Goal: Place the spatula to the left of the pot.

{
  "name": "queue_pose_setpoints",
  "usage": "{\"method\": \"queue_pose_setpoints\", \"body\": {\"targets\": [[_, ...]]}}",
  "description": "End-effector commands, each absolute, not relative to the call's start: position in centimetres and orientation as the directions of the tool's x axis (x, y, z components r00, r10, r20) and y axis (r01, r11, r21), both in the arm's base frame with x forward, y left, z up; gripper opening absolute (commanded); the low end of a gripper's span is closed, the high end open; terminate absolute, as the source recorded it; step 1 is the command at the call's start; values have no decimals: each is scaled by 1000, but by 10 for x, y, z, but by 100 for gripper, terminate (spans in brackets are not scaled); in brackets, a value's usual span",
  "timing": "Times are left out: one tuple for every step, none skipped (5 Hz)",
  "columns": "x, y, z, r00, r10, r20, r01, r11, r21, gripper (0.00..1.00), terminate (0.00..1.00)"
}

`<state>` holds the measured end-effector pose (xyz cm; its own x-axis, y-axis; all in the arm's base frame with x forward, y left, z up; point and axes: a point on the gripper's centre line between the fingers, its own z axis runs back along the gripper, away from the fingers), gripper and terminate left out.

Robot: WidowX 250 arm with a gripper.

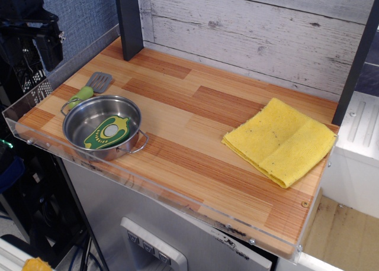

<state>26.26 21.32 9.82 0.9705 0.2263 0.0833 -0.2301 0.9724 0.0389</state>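
The spatula (92, 87), with a grey slotted blade and a light-green handle, lies flat on the wooden table just behind and to the left of the pot (77, 124), its handle end close to the pot's far loop handle. The shiny steel pot stands near the front left corner and holds a flat green-and-yellow piece (108, 132) with a white circle. My black gripper (44, 43) hangs at the upper left, beyond the table's left edge, away from the spatula and holding nothing I can see. Its jaws are dark and I cannot make out their gap.
A folded yellow cloth (280, 140) lies at the right. A clear acrylic rim (35, 142) borders the table's left and front. A dark post (128, 19) stands at the back left before the grey plank wall. Black equipment sits left of the table.
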Motion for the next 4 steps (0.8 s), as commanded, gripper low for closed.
{"method": "queue_pose_setpoints", "body": {"targets": [[300,212,97,973,205,109,-215,973,88,100,0],[317,211,80,976,203,83,-210,973,94,100,0],[325,207,64,977,205,57,-209,974,87,100,0],[325,205,49,978,205,23,-206,975,83,100,0]]}}
